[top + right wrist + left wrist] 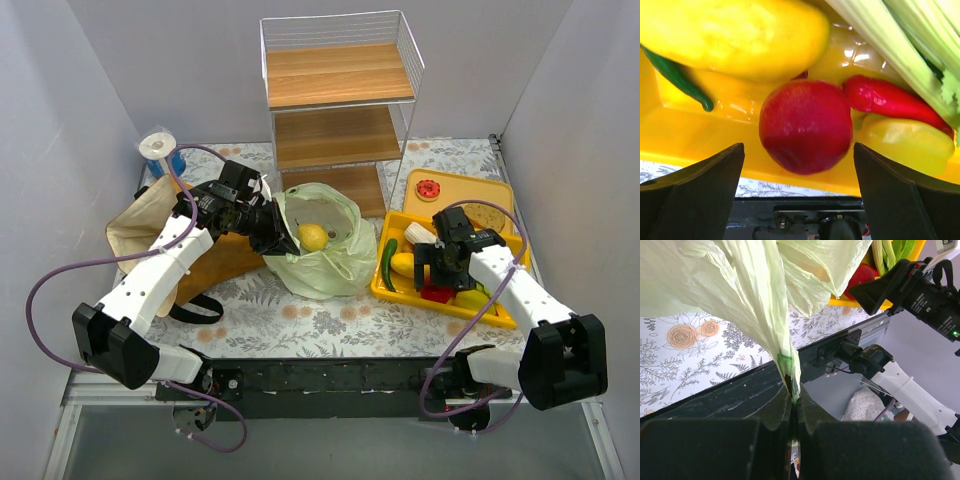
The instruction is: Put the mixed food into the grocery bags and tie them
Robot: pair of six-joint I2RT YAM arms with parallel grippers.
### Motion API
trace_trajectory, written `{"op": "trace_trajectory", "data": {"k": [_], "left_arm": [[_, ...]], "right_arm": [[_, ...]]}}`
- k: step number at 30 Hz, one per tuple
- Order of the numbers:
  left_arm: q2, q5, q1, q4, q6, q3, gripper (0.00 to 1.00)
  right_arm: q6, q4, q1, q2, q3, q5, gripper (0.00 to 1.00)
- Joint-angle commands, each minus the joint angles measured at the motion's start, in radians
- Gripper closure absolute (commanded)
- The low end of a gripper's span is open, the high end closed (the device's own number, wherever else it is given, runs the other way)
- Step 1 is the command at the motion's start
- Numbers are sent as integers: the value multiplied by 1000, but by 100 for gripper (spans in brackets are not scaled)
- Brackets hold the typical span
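Observation:
The pale-green plastic bag (pixel 325 250) stands open mid-table with a yellow lemon (pixel 314 237) inside. My left gripper (pixel 268 232) is shut on the bag's left rim and holds it up; the wrist view shows the film (pixel 760 305) pinched between the jaws. The brown bag (pixel 165 235) lies under the left arm. My right gripper (pixel 437 272) is open over the yellow tray (pixel 385 285), its jaws either side of a red tomato (pixel 805 126). Around it lie a yellow pepper (pixel 735 37), a red chili (pixel 890 100), a green pepper (pixel 677 80), a bunch of celery and another yellow piece (pixel 907 142).
A wire shelf rack with wooden shelves (pixel 338 110) stands behind the bag. An orange board (pixel 460 195) at back right holds a red-topped round piece (pixel 428 189) and a tan round slice (pixel 487 215). A tape roll (pixel 158 147) is at back left. Grey walls close in both sides.

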Motion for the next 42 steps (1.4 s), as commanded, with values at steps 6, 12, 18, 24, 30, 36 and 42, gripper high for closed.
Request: {"op": "trace_trajectory", "data": {"k": [6,12,18,24,30,36,42], "left_arm": [[-20,-12,3,0,6,14,100],[-17,-21,5,-6,9,24,100],[-13,-36,5,-17,11,41,100],[-14,-35,3,-20,15,46,100],[-22,-36,5,-12,12,43,100],[-20,-36,3,-12,11,41,100],[-19,-38,5,-9,9,37,100]], "right_arm": [[-18,18,-21,76,3,-35,42],[17,50,54,-84,257,-64,64],[31,375,258,-119,327,-118,64],[-3,521,392,120,408,-286,65],[-8,518,429,344,563,-292,47],[-57,433,429,452,724,-313,1],[-55,345,414,295,591,-179,2]]}}
